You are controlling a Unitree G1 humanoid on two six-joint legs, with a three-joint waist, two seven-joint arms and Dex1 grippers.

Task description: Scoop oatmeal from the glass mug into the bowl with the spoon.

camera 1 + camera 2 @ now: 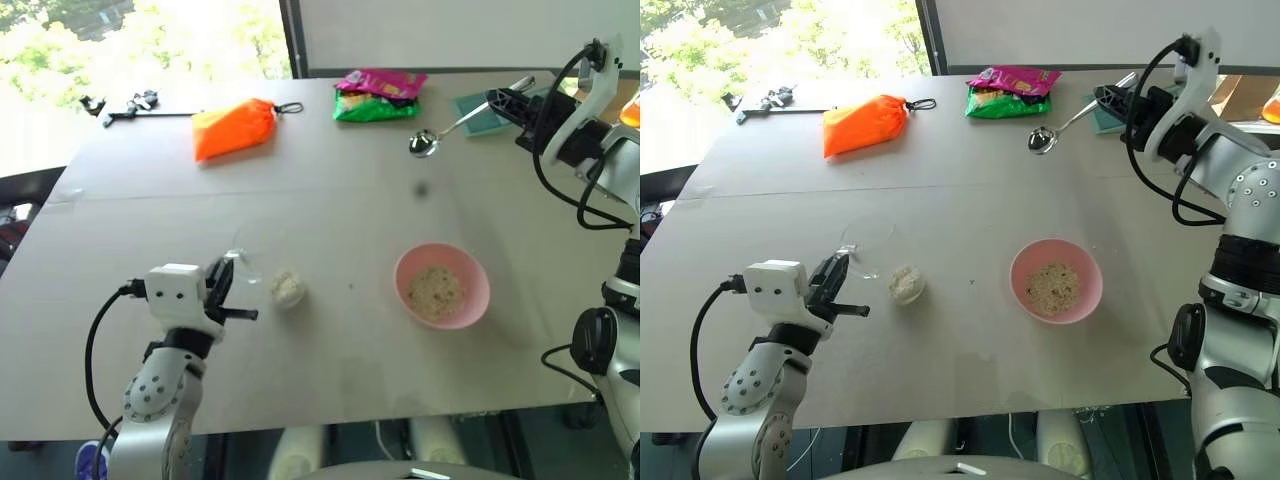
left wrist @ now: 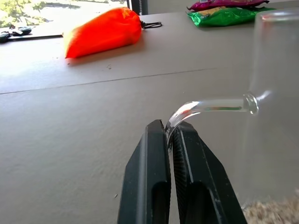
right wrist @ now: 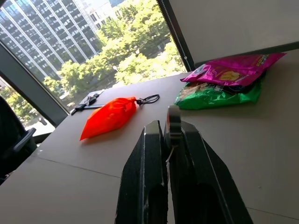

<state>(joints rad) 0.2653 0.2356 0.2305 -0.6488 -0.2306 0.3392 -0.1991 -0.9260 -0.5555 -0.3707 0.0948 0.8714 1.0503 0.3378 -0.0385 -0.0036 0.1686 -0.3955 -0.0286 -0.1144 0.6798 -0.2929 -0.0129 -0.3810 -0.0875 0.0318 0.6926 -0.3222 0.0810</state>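
Observation:
The glass mug [image 1: 262, 272] stands upright at the near left of the table, with a small heap of oatmeal [image 1: 288, 289] in its bottom. My left gripper [image 2: 170, 129] is shut on the mug's curved clear handle [image 2: 210, 106]. To the right of the mug sits the pink bowl [image 1: 475, 268], holding some oatmeal [image 1: 435, 290]. Raised over the far right of the table, my right gripper [image 1: 502, 102] is shut on the handle of the silver spoon [image 1: 424, 144]. The spoon's oval bowl points left and hangs above the table.
At the back of the table lie an orange pouch [image 1: 235, 128] and green and magenta snack packets [image 1: 378, 97]. A teal item [image 1: 478, 115] sits under my right gripper. A black tool [image 1: 130, 105] lies at the far left edge, by the window.

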